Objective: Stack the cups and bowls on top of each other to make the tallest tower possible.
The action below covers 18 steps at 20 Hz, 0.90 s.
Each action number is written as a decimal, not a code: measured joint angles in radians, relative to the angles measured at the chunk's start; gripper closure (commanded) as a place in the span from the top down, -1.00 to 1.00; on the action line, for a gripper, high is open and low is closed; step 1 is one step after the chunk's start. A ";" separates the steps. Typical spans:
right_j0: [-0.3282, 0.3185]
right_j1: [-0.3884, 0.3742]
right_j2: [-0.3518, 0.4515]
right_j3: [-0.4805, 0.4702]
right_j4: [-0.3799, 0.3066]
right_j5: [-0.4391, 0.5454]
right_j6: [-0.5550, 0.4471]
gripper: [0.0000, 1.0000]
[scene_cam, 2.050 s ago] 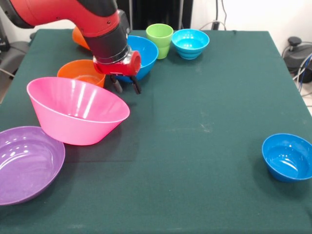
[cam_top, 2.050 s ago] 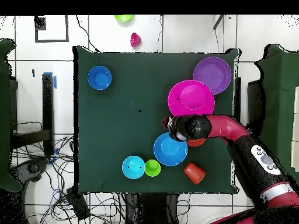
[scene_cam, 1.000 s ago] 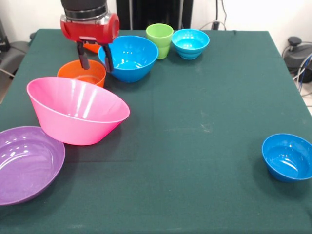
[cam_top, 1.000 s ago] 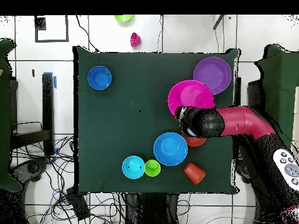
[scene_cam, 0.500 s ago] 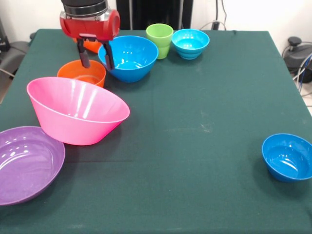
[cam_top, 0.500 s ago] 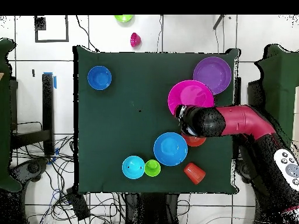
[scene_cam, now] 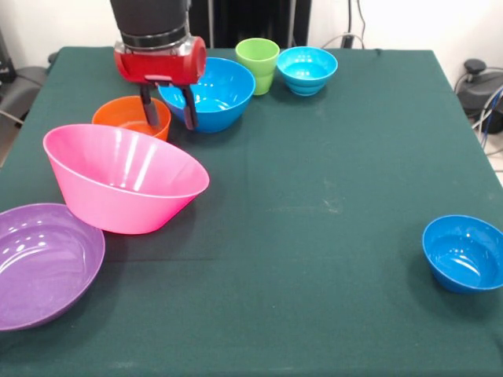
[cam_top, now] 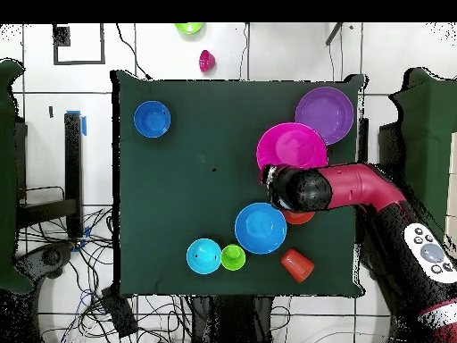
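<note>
pink bowl [scene_cam: 122, 179]: glossy smooth plastic, streaked with highlights | purple bowl [scene_cam: 41, 261]: glossy plastic, light spots reflected | dark blue bowl [scene_cam: 464, 253]: shiny plastic | table [scene_cam: 330, 196]: covered in matt green cloth, faintly scuffed | gripper [scene_cam: 167, 111]: red shell seen as smooth, semi-gloss
</note>
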State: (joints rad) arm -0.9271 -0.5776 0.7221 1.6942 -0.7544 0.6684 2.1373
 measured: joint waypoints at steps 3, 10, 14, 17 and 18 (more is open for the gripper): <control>0.004 0.018 0.000 0.000 -0.021 -0.016 0.000 1.00; 0.009 0.032 0.000 0.000 -0.051 -0.050 0.000 1.00; 0.010 0.028 0.000 0.000 -0.051 -0.050 0.000 1.00; 0.011 0.027 0.000 0.000 -0.052 -0.050 0.000 1.00; 0.012 0.027 0.000 0.000 -0.052 -0.050 0.000 1.00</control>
State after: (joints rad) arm -0.9155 -0.5509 0.7218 1.6944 -0.8063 0.6183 2.1373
